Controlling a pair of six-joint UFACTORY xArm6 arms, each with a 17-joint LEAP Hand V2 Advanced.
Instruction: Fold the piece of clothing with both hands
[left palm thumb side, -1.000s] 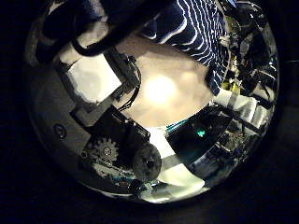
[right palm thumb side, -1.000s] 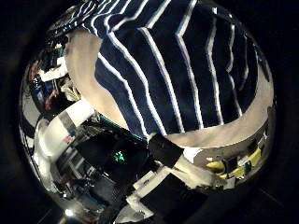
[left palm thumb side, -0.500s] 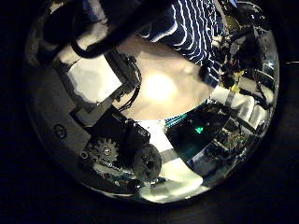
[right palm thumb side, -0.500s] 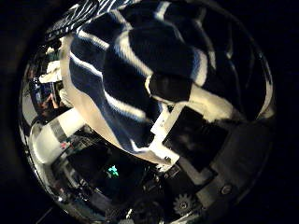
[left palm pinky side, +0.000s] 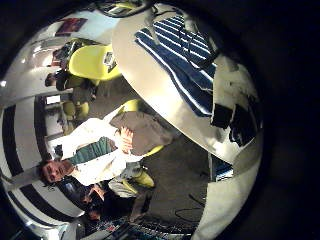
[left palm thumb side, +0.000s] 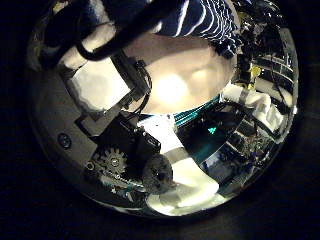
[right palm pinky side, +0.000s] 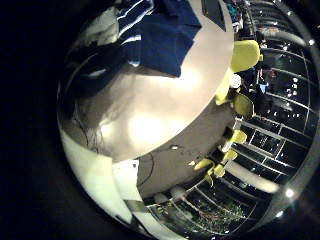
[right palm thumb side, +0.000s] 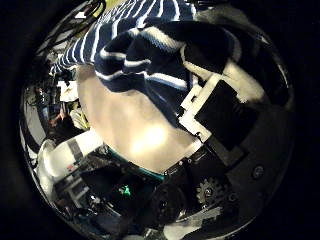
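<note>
The striped piece of clothing lies spread on the table in the left little finger side palm view, one end reaching my left hand's fingers. In the left thumb side palm view the cloth is bunched beside my left hand, whose fingers are curled on it. In the right thumb side palm view a fold of the cloth is gathered against my right hand's fingers, raised off the table. The right little finger side palm view shows the cloth hanging over the table.
Several chairs stand beyond the table's edge in the right little finger side palm view. A chair also stands past the table in the left little finger side palm view.
My right hand's fingers have curled onto the flat cloth and lifted a fold, baring the table under it. In the left thumb side view the cloth has drawn in towards the fingers.
</note>
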